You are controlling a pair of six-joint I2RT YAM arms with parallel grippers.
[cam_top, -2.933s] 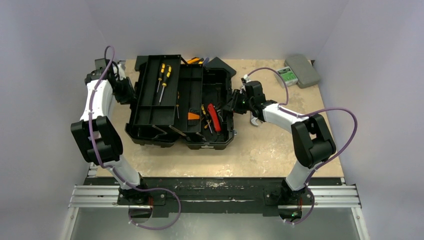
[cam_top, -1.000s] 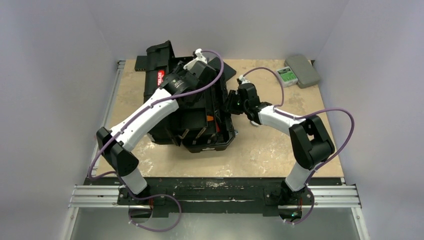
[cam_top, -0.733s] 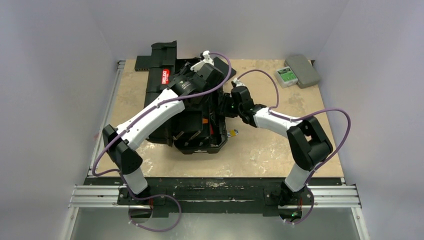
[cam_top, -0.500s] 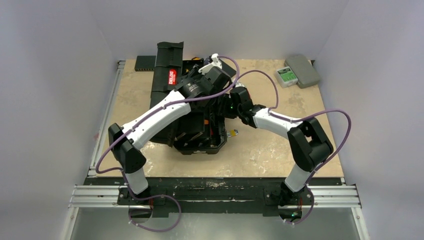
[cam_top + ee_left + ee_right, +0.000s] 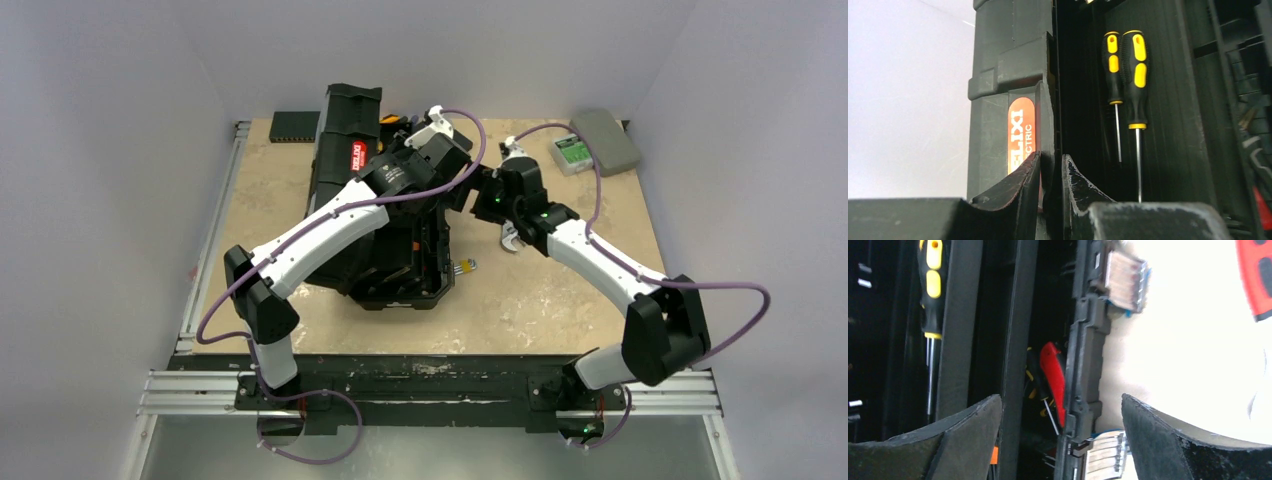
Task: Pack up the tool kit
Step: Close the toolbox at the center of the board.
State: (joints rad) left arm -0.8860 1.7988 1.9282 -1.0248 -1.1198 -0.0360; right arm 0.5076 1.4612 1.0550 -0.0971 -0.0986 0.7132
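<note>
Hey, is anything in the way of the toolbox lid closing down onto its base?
Yes: the open right gripper straddles the base's right wall, and the left arm crosses above the open base, with the left gripper pinching the lid.

Screwdrivers (image 5: 1137, 75) inside toolbox (image 5: 998, 105)

From above, my left arm (image 5: 320, 225) lies across the toolbox (image 5: 395, 287) and hides most of its inside, along with the left claw (image 5: 1051, 156). On the left wrist camera a claw finger covers part of the red label (image 5: 1020, 127), and the longer screwdriver (image 5: 1138, 65) loses its tip behind the claw body. On the right wrist camera a red shape (image 5: 1255, 275) is cut off at the top corner; I can't tell what it is.
</note>
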